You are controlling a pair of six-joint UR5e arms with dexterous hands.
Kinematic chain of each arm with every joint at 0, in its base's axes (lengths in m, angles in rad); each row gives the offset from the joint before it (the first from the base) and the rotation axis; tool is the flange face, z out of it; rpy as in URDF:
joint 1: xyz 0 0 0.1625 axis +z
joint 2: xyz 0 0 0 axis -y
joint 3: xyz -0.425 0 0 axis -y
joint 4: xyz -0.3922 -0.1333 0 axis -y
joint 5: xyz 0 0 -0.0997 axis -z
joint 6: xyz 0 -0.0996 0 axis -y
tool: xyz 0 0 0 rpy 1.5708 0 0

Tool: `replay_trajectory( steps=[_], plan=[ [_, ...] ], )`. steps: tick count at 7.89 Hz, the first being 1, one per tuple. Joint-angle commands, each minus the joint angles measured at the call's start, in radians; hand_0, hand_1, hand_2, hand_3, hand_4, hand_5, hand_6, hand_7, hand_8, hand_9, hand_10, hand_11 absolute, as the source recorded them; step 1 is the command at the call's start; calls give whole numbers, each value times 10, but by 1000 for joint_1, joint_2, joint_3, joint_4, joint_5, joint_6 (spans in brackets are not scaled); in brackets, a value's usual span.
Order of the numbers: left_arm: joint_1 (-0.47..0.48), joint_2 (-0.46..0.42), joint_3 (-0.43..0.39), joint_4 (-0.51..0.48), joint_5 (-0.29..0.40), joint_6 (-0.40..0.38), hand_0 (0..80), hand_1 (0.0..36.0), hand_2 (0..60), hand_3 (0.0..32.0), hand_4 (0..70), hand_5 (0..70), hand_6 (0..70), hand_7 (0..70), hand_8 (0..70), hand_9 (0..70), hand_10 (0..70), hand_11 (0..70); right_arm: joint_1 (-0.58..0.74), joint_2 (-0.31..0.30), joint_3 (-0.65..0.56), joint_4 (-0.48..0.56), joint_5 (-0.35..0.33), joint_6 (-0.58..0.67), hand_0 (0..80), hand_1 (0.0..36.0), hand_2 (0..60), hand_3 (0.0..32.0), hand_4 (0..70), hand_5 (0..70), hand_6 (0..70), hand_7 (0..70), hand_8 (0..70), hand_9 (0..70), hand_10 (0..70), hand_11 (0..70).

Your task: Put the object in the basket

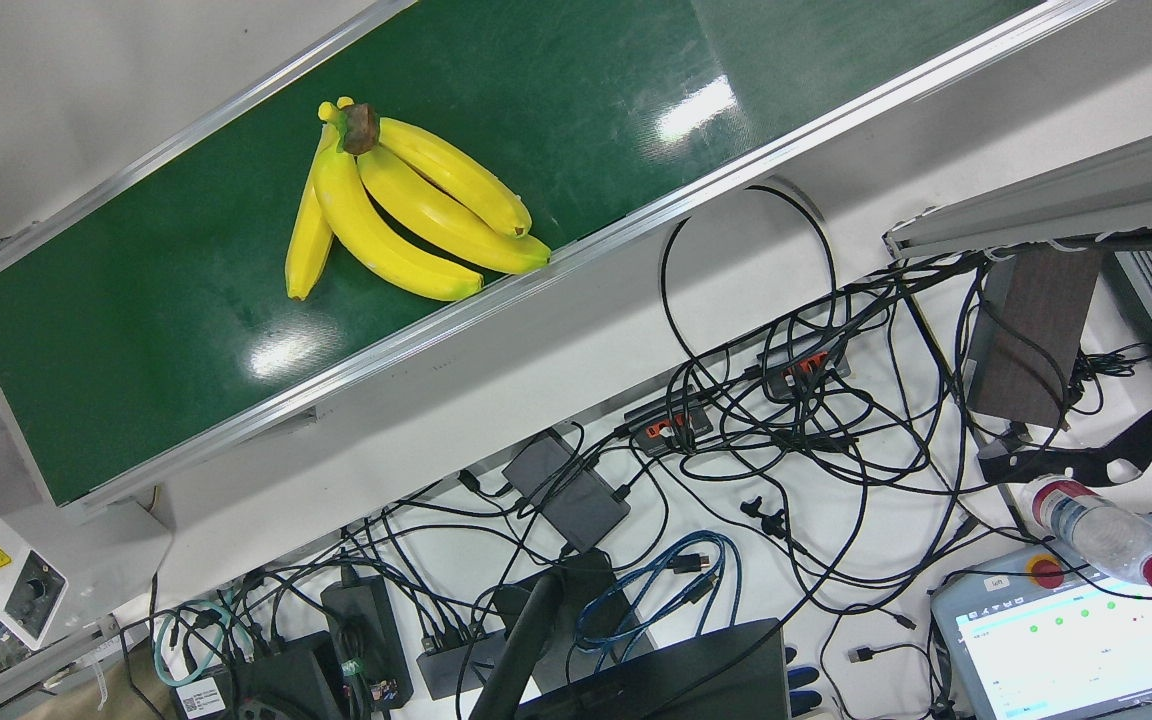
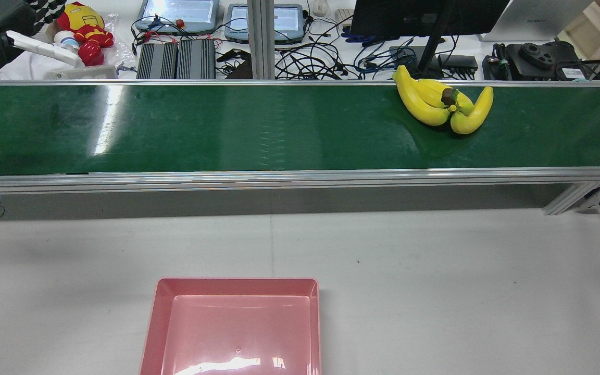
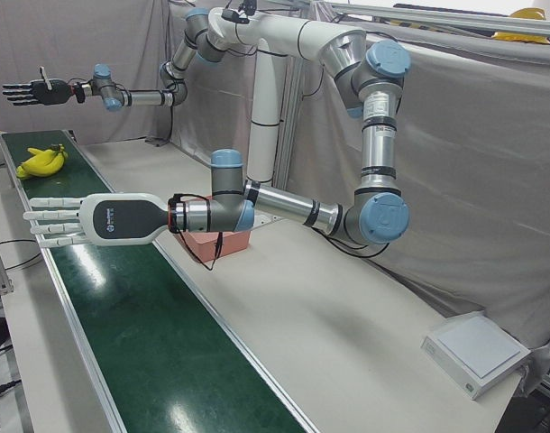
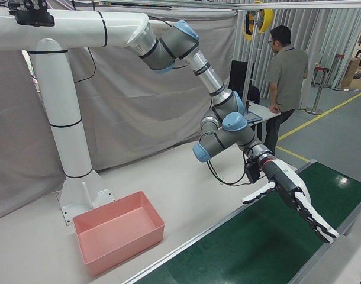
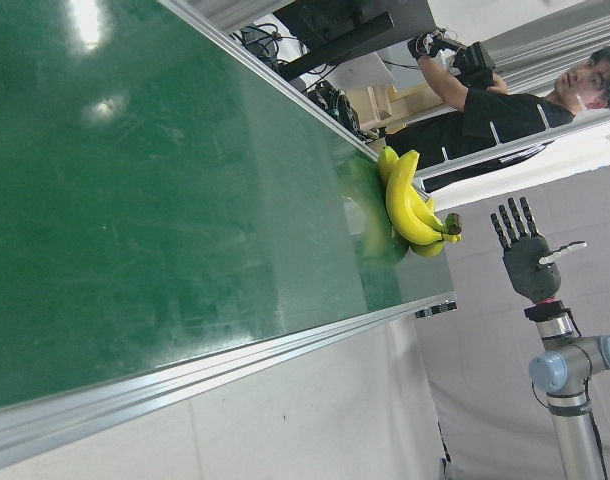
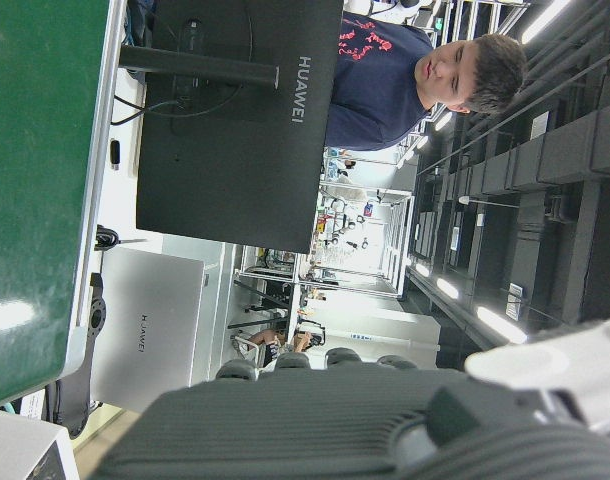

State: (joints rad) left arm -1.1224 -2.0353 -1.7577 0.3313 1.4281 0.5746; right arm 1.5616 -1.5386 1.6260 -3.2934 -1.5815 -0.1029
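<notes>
A bunch of yellow bananas (image 2: 443, 104) (image 1: 406, 205) (image 3: 42, 161) (image 5: 410, 205) lies on the green conveyor belt (image 2: 227, 130), toward its right end in the rear view and near the far rail. The pink basket (image 2: 237, 282) (image 4: 130, 248) (image 3: 232, 242) stands empty on the grey table in front of the belt. My white left hand (image 3: 59, 221) (image 4: 296, 198) is stretched flat and open high over the belt, far from the bananas. My black right hand (image 3: 27, 92) (image 5: 525, 262) is held high beyond the bananas, open with fingers spread, holding nothing.
Past the belt's far rail are a monitor (image 2: 425, 15), tangled cables (image 1: 786, 420), tablets and a toy figure (image 2: 84, 28). A person (image 4: 287, 65) stands beyond the station. A white box (image 3: 478, 352) sits at a table corner.
</notes>
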Motion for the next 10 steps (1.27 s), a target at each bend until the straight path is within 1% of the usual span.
replay_trajectory(
  steps=[1, 3, 5, 7, 8, 10],
  plan=[
    [1, 0, 0, 0, 0, 1, 591, 208, 0, 26, 65, 0, 0, 2, 25, 52, 15, 49, 0, 0, 0, 0, 0, 0, 0, 0, 0, 0, 0, 0, 0, 0, 0, 0, 0, 0],
    [4, 3, 0, 0, -2, 2, 585, 206, 0, 24, 67, 0, 0, 4, 27, 55, 16, 50, 0, 0, 0, 0, 0, 0, 0, 0, 0, 0, 0, 0, 0, 0, 0, 0, 0, 0],
    [3, 1, 0, 0, -2, 1, 582, 202, 0, 20, 66, 0, 0, 4, 36, 63, 7, 36, 0, 0, 0, 0, 0, 0, 0, 0, 0, 0, 0, 0, 0, 0, 0, 0, 0, 0],
    [3, 1, -5, 0, -2, 1, 589, 208, 0, 22, 65, 0, 0, 6, 33, 61, 9, 40, 0, 0, 0, 0, 0, 0, 0, 0, 0, 0, 0, 0, 0, 0, 0, 0, 0, 0],
    [1, 1, -6, 0, -2, 1, 586, 206, 0, 16, 70, 0, 0, 6, 34, 62, 10, 41, 0, 0, 0, 0, 0, 0, 0, 0, 0, 0, 0, 0, 0, 0, 0, 0, 0, 0],
    [1, 0, -8, 2, 0, 1, 586, 204, 0, 22, 66, 0, 0, 5, 36, 61, 9, 39, 0, 0, 0, 0, 0, 0, 0, 0, 0, 0, 0, 0, 0, 0, 0, 0, 0, 0]
  ],
)
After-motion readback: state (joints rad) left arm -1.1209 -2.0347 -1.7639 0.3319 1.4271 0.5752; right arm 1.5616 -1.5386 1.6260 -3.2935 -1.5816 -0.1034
